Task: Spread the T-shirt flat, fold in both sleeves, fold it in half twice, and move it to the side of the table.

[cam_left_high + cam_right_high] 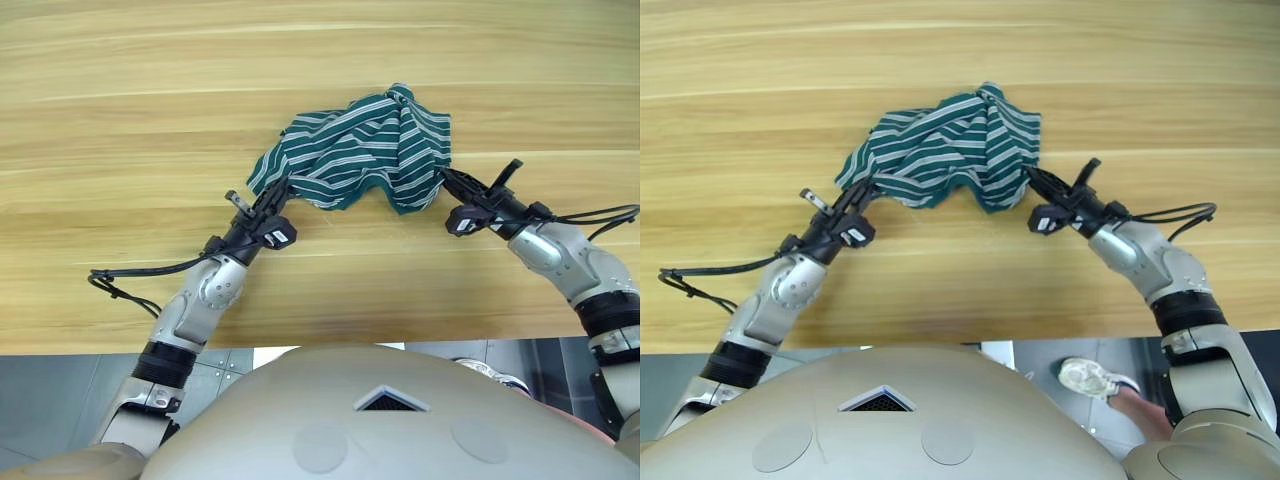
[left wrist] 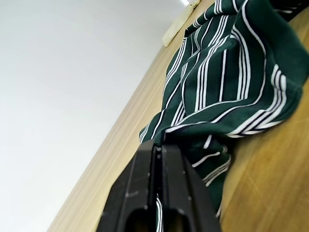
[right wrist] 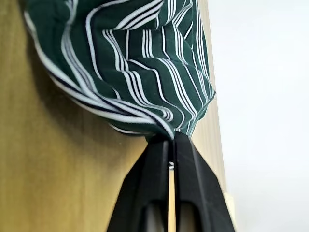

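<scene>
Overhead, from the head camera, the green striped T-shirt (image 1: 360, 145) lies bunched on the wooden table (image 1: 150, 100). Both arms are bent inward, with the left gripper (image 1: 281, 187) at the shirt's near-left edge and the right gripper (image 1: 446, 178) at its near-right edge. From the left wrist, that gripper's fingers (image 2: 140, 193) are pinched on a fold of cloth, and from the right wrist the fingers (image 3: 193, 193) are clamped on the hem.
</scene>
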Available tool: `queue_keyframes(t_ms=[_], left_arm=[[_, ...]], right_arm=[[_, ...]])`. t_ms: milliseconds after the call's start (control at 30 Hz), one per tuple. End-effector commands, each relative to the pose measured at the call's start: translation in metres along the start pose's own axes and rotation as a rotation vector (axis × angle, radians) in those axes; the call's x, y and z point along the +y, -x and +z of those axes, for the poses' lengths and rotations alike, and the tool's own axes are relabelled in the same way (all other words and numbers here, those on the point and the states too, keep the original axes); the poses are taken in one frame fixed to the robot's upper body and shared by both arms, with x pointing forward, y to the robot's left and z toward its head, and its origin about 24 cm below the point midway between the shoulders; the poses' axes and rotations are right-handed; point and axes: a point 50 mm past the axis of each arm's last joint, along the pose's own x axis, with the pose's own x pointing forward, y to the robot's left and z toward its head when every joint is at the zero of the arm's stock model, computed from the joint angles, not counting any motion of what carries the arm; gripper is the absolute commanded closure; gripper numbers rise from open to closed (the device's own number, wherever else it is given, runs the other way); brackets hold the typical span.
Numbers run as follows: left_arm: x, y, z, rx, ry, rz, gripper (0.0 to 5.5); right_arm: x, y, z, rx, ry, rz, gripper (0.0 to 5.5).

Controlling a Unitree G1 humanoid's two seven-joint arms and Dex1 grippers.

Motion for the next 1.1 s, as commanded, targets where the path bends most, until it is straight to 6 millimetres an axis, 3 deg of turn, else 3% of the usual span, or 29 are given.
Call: queue_keyframes(t_ms=[33, 133, 200, 333, 433, 500, 567, 633, 733, 800, 900, 967, 1033, 1100], left_arm=[[0.016, 0.006, 0.003, -0.05, 0.175, 0.066, 5.5], [0.05, 0.023, 0.006, -0.192, 0.41, 0.174, 5.5], [0.055, 0.04, 0.013, -0.312, 0.48, 0.117, 5.5], [0.056, 0.072, 0.028, -0.477, 0.58, -0.022, 5.5], [0.077, 0.076, 0.03, -0.567, 0.582, -0.008, 5.5], [0.105, 0.052, 0.013, -0.549, 0.559, 0.101, 5.5], [0.142, 0.002, -0.011, -0.485, 0.534, 0.239, 5.5], [0.171, -0.052, -0.021, -0.427, 0.521, 0.297, 5.5], [0.199, -0.134, -0.014, -0.222, 0.521, 0.326, 5.5], [0.224, -0.166, 0.007, -0.11, 0.494, 0.405, 5.5], [0.29, -0.167, 0.051, -0.219, 0.446, 0.698, 5.5], [0.318, -0.155, 0.073, -0.344, 0.399, 0.813, 5.5], [0.325, -0.142, 0.073, -0.429, 0.347, 0.841, 5.5], [0.304, -0.134, 0.049, -0.423, 0.291, 0.764, 5.5]], right_arm=[[0.033, 0.015, 0.007, 0.014, -0.141, 0.091, 5.49], [-0.015, 0.029, 0.021, -0.132, -0.353, -0.217, 5.49], [-0.042, 0.047, 0.029, -0.245, -0.446, -0.356, 5.49], [-0.064, 0.082, 0.049, -0.461, -0.577, -0.454, 5.49], [-0.08, 0.084, 0.058, -0.586, -0.633, -0.507, 5.49], [-0.096, 0.06, 0.047, -0.568, -0.608, -0.546, 5.49], [-0.128, 0.016, 0.026, -0.489, -0.596, -0.661, 5.49], [-0.164, -0.029, 0.011, -0.397, -0.6, -0.763, 5.49], [-0.216, -0.097, 0.004, -0.134, -0.605, -0.868, 5.49], [-0.251, -0.114, 0.008, 0.055, -0.581, -1.004, 5.49], [-0.306, -0.091, 0.017, 0.104, -0.526, -1.383, 5.49], [-0.325, -0.072, 0.026, 0.033, -0.448, -1.564, 5.49], [-0.323, -0.063, 0.029, -0.057, -0.364, -1.617, 5.49], [-0.296, -0.06, 0.018, -0.111, -0.298, -1.537, 5.49]])
